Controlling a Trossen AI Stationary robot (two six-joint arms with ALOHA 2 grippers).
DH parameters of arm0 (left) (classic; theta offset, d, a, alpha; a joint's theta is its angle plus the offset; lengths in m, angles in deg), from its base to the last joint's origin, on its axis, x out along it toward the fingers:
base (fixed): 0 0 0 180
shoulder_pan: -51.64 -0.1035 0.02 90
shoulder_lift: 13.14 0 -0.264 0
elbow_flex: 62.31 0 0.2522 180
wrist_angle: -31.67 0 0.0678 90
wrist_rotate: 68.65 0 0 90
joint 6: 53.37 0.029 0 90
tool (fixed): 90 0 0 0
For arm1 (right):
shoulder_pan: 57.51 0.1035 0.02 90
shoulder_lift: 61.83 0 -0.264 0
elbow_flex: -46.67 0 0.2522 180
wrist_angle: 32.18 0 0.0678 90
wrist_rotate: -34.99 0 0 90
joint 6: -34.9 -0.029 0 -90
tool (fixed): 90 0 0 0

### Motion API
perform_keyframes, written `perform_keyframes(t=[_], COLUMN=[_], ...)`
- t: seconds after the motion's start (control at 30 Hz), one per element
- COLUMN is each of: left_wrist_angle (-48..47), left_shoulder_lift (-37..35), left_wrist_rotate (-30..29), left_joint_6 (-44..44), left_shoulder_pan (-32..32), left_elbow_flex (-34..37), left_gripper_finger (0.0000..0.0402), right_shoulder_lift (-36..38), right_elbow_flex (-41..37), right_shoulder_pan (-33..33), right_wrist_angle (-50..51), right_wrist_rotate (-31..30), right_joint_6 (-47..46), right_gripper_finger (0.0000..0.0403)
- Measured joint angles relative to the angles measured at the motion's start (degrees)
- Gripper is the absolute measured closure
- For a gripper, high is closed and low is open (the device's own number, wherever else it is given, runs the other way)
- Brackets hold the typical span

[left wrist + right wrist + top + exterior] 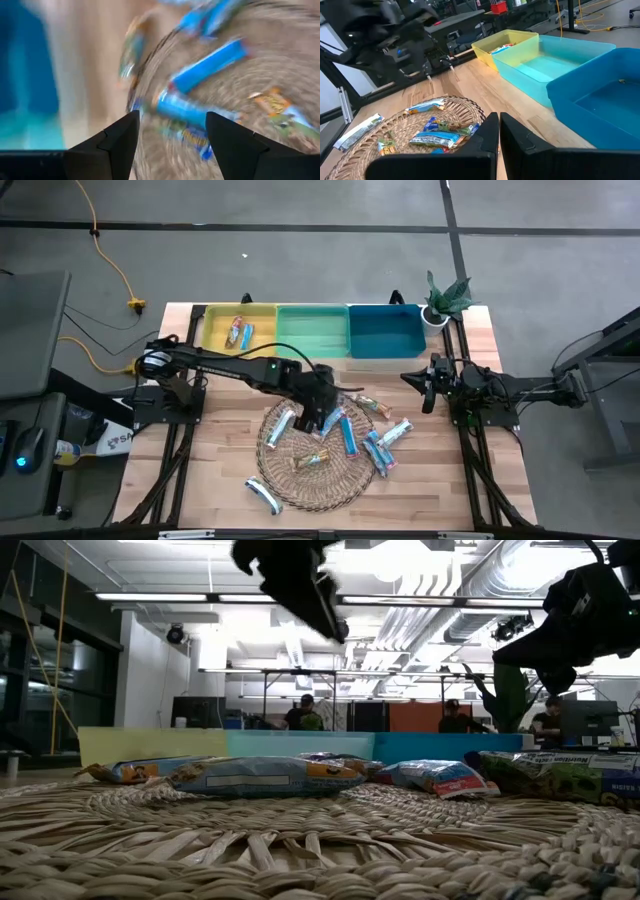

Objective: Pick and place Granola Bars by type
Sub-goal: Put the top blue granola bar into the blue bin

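The granola bars are small, flat, wrapped bars in bright blue, white with teal, and orange-brown. Nearest the front edge of the table, one white and teal bar lies on the bare wood, just off the round woven mat. Most of the bars lie flat on the mat, spread out loosely: an orange-brown one near the middle, blue ones beside it, and a few more at the mat's right edge, partly on the wood. In the low view the bars lie flat on the weave, with the blue and orange one closest. Above the back part of the mat hangs the left gripper. Its two dark fingers stand wide apart and nothing is between them; they touch no bar, and blue bars show below them in the left wrist view. The right gripper waits off to the right side of the table, away from the mat, with its fingers pressed together and nothing in them. At the back of the table three trays stand side by side: a yellow tray with a few bars in it, then a green tray, then a blue tray. A small potted plant stands at the back right corner.
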Motion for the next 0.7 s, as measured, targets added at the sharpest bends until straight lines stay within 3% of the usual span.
perform_keyframes(t=[0.07, 0.17, 0.3, 0.4, 0.7], left_wrist_angle=[-1.97, -3.09, -0.9, -0.89, -0.2], left_shoulder_lift=[0.07, 0.07, 1.51, 3.43, 10.84], left_wrist_rotate=[-3.58, -4.28, -3.51, 0.3, 1.8], left_joint_6=[-9.93, -22.41, -32.4, -41.53, -51.79], left_shoulder_pan=[0.0, -0.08, 0.0, -0.35, -0.41], left_elbow_flex=[0.0, 0.0, -0.17, 0.07, -0.12], left_gripper_finger=[0.0177, 0.0177, 0.0177, 0.0177, 0.0177], right_shoulder_lift=[-0.01, 0.02, 0.03, 0.03, -0.81], right_elbow_flex=[0.0, 0.0, 0.0, 0.0, -0.02], right_shoulder_pan=[0.0, 0.01, -0.01, 0.01, 0.01], right_wrist_angle=[-0.17, -0.15, -0.17, -0.13, 0.0], right_wrist_rotate=[0.0, -0.02, 0.0, 0.0, 0.02], right_joint_6=[-0.01, -0.01, -0.02, 0.0, -0.02], right_gripper_finger=[0.0402, 0.0402, 0.0402, 0.0402, 0.0402])
